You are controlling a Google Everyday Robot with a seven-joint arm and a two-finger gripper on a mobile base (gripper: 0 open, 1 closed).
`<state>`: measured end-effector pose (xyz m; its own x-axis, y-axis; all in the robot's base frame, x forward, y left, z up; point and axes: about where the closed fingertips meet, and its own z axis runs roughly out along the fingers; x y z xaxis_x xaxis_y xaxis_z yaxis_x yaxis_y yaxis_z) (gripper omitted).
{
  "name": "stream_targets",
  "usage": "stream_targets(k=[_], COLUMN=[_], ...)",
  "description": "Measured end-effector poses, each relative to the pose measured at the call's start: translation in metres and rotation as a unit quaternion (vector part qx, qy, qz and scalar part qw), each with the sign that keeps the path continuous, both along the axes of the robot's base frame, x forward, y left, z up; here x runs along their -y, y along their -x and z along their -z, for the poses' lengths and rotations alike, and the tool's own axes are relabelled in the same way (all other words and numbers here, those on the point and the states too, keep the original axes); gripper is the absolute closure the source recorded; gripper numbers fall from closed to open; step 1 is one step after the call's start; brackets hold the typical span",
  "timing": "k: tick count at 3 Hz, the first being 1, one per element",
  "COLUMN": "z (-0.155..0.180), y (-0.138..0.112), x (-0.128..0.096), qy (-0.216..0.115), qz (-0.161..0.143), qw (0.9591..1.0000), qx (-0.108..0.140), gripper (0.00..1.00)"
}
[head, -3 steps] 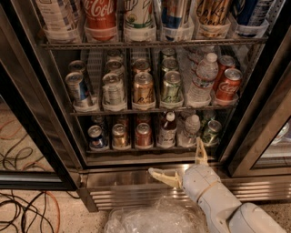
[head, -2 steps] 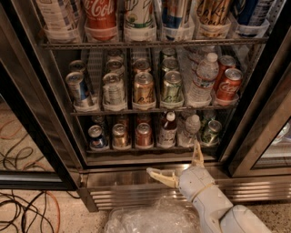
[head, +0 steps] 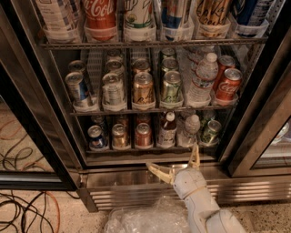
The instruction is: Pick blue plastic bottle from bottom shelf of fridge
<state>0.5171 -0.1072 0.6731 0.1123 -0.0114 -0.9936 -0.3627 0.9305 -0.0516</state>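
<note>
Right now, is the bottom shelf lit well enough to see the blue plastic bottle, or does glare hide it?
Camera view: the bottom shelf is dimmer than the racks above, but the blue plastic bottle shows plainly, no glare on it; the open claw, just below the shelf front, is well lit.

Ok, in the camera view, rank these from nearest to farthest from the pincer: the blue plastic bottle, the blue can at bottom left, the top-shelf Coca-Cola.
The open pincer sits just below the bottom shelf, at its front.
1. The blue plastic bottle, just above it.
2. The blue can, at that shelf's left end.
3. The Coca-Cola, top shelf, upper left.
</note>
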Motion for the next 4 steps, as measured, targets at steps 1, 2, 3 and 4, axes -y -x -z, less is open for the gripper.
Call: stream_targets(k=[1,2,3,4], z=[0.019,0.021,0.039,0.066], y=[0.001,0.001,0.001,-0.001], x=[-0.003,-0.005,-0.01,-0.013], qy=[-0.031,-0.032,-0.022,-0.054], qz=[0.004,0.002,0.005,0.015], qw=[0.9995,0.9995,0.9996,0.9984], qx=[-0.005,-0.006,-0.017,-0.008], gripper=[0.0,0.0,0.0,0.0])
